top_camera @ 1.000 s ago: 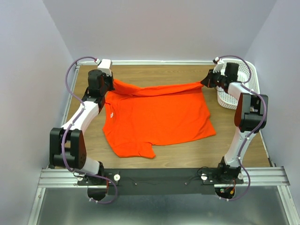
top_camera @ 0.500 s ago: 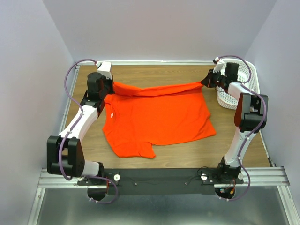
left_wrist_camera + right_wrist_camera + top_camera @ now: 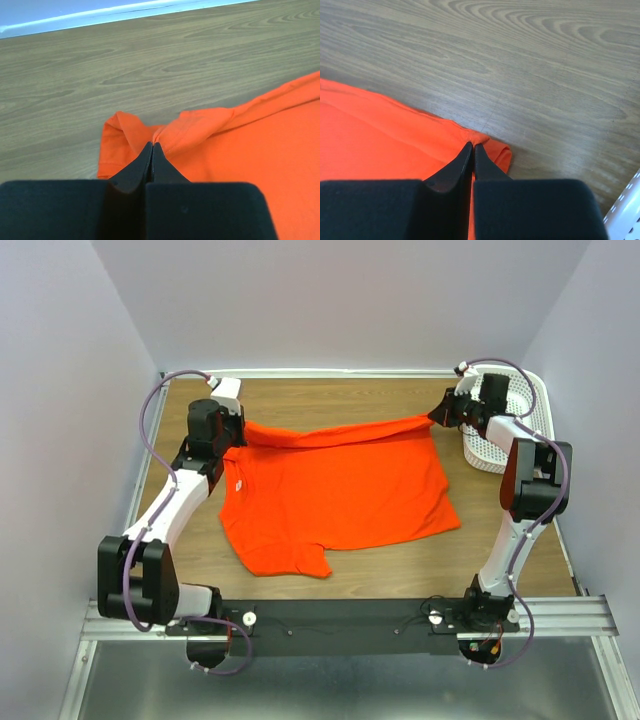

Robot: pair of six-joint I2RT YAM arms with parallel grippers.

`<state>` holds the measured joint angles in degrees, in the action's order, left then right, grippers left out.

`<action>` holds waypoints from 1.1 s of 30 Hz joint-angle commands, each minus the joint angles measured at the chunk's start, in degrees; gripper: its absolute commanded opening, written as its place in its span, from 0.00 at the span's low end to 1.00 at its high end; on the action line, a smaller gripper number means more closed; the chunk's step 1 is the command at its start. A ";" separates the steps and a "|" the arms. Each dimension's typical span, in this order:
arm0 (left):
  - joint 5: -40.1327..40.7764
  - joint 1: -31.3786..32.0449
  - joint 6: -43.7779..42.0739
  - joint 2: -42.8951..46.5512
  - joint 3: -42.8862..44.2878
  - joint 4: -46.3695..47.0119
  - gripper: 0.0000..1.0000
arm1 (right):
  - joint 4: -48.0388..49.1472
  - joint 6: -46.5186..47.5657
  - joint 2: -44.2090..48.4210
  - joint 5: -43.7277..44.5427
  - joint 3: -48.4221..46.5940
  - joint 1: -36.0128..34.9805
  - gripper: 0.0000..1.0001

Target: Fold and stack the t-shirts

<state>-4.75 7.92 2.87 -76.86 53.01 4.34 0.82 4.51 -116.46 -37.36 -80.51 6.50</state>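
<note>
Item: t-shirt, orange-red, one only in view, lying mostly flat on table.

L arm: left gripper has its jaws fully closed. Wrist view shows the tips pinching a bunched corner of cloth at the sleeve/shoulder end. Neck label sits just base-ward of this gripper, so this is the collar end.

R arm: right gripper has its jaws all but closed, with a hairline gap only. Wrist view shows the tips nipping the turned-over corner at the opposite end. Judged a thin-cloth grip, not an empty close.

Key relation: garment's long axis runs gripper to gripper, across the bench. The far edge spans betw. the two pinch points as a rolled band. The rest of the cloth lies base-ward of both grippers. Neither arm is nearer; each holds its own end of the same edge.

Judgement: lengthwise fold in hand, not yet laid. The coming move calls for the right gripper to let go of its corner, the far edge staying about where it is.

Other: basket sits just outboard of the R gripper, apart from the cloth.
</note>
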 commanded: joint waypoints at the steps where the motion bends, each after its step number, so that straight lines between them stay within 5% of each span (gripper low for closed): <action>1: -1.40 0.34 -0.76 2.33 -1.16 -0.91 0.00 | 1.38 0.76 1.06 0.10 1.14 0.62 0.11; 17: -2.80 1.22 -1.38 4.87 -3.27 -2.32 0.00 | 1.29 7.08 11.86 2.90 10.54 0.79 0.22; 19: -3.15 1.22 -1.55 5.32 -3.62 -2.32 0.00 | 1.20 9.44 14.32 3.87 14.39 0.88 0.39; 24: -4.47 1.39 -1.73 6.02 -4.06 -2.41 0.00 | -0.20 16.22 24.87 6.42 22.84 1.14 0.53; 33: -5.27 2.53 -2.26 6.81 -4.32 -3.02 0.00 | -8.37 12.98 20.58 1.78 15.40 1.14 0.65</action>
<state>-8.40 9.89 1.50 -72.31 49.69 2.33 -2.61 18.04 -92.64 -33.08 -60.58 7.25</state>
